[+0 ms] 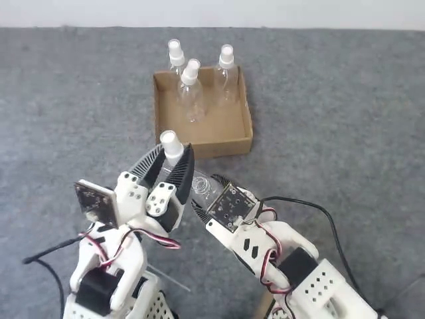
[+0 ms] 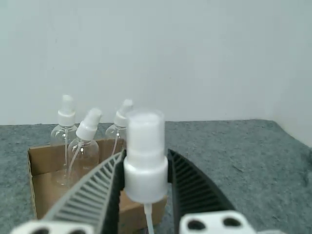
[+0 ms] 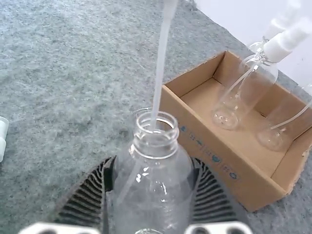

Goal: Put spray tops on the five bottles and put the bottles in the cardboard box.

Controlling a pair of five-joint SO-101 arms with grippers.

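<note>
The spray top [image 1: 170, 141] you are fitting sits just left of the middle of the high view. Your left gripper [image 1: 172, 151] is closed narrow on its white collar, one ribbed finger on each side. Its thin tube [image 3: 158, 73] hangs down into the open neck of the clear bottle [image 1: 201, 186]. The collar is above that neck and apart from it, so the spray top is not yet seated.

The clear bottle is just to the lower right of the spray top in the high view. Your right gripper [image 1: 207, 194] clamps its body from both sides, with its fingers [image 3: 83, 200] pressed against the clear wall.

The cardboard box [image 1: 202, 147] lies in the upper middle of the high view, and its near wall is just beyond the spray top. Three capped bottles [image 1: 192, 100] stand in its far half, each wearing a white top. One is at the far left corner, one is just in front of it toward the middle, and one is at the far right.

In the right wrist view a small white part [image 3: 2, 139] lies on the table [image 1: 332, 100], cut off by the frame. You cannot tell what it is.

Both arms rise from the lower edge of the high view, the left one at lower left and the right one at lower right. The table has a grey, carpet-like surface.
</note>
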